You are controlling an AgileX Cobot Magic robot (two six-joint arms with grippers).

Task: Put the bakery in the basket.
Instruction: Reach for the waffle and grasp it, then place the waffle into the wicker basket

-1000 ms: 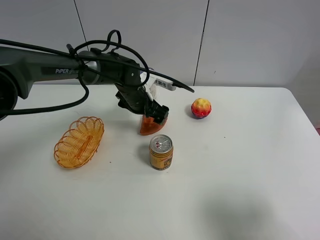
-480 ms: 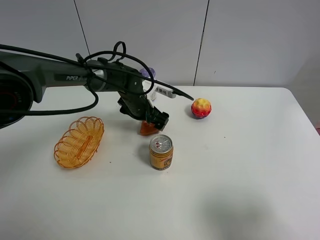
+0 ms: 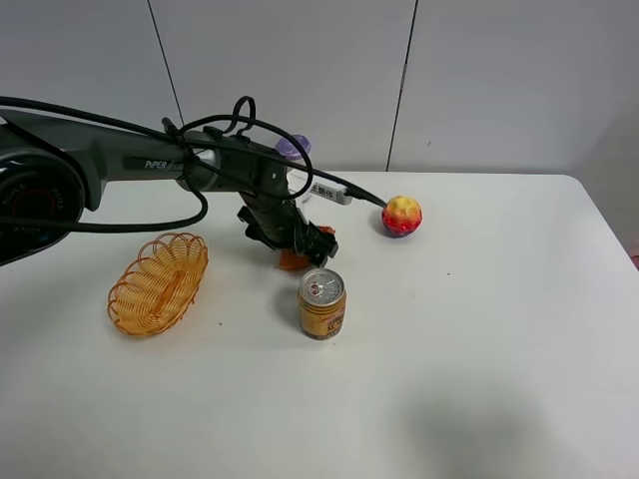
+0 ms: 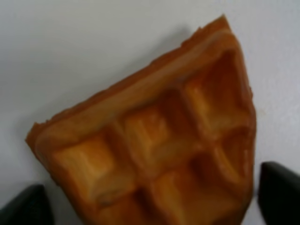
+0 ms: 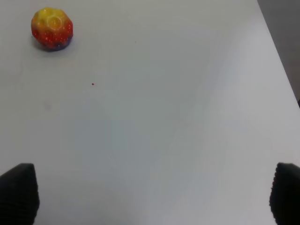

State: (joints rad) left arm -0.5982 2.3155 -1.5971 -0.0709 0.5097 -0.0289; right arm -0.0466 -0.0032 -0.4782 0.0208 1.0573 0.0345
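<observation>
A small orange-brown waffle slice (image 3: 293,260) lies flat on the white table (image 3: 479,339), near its middle, mostly hidden in the high view by the left claw (image 3: 306,245) lowered over it. In the left wrist view the waffle slice (image 4: 154,136) fills the picture, showing its grid of square dents. The left claw (image 4: 150,201) is open, with one dark fingertip (image 4: 23,206) on each side of the wedge (whether either one touches it cannot be told).

Just in front of the waffle stands a yellow drink can (image 3: 321,302), upright. The oval orange wire basket (image 3: 158,282) sits well apart toward the left side of the table, with nothing in it. A round red and yellow fruit (image 3: 401,216) rests to the right, towards the back edge.

The right claw (image 5: 151,194) is spread wide over bare table, holding nothing. Behind the table is a pale grey panelled wall (image 3: 499,80) with dark vertical seams.
</observation>
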